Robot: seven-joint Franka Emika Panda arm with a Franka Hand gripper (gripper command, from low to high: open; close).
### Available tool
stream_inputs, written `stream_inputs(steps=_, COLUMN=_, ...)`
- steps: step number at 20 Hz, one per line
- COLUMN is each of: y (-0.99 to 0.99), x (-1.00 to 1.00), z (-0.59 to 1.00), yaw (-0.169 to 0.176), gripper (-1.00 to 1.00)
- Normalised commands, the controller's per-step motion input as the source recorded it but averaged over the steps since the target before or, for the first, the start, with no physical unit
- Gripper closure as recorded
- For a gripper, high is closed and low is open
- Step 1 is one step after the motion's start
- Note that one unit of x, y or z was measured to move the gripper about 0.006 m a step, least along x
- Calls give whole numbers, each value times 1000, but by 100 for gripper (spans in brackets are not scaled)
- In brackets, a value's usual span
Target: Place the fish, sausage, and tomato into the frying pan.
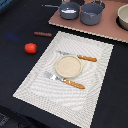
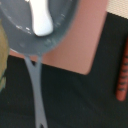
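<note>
Progress: one of three pieces looks done, by my reading. The wrist view shows the fish, white and flat, lying inside the frying pan. The sausage and the tomato are not yet in.

Frying pan: in the exterior view the pan sits at about 12 o'clock on a pinkish-brown mat, its thin handle pointing toward 9 o'clock. The fish can be made out there, white inside the pan, though small and blurred.

Grey pot: a taller pot stands just beside the pan, at its 3 o'clock.

Sausage: a dark red-brown rod on the black table, at about 10 o'clock from the tan plate. In the wrist view it lies apart from the mat.

Tomato: a red ball on the table at 9 o'clock from the plate, near the sausage but not touching it.

Place setting: a tan plate on a striped placemat, with orange-handled cutlery on either side.

Pincer: only one finger shows, at the left edge of the wrist view, so I cannot tell whether it is spread or pressed together.

Left to do: pick up the sausage and the tomato and carry each to the pan.

Writing: no brand, label or lettering can be read anywhere.
</note>
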Motion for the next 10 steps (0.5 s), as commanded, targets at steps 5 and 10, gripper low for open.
stream_inputs(steps=5, y=-1000, x=-153, z=288, yaw=0, gripper=-100)
stream_inputs(steps=10, y=-1000, x=-65, z=64, yaw=0, gripper=-100)
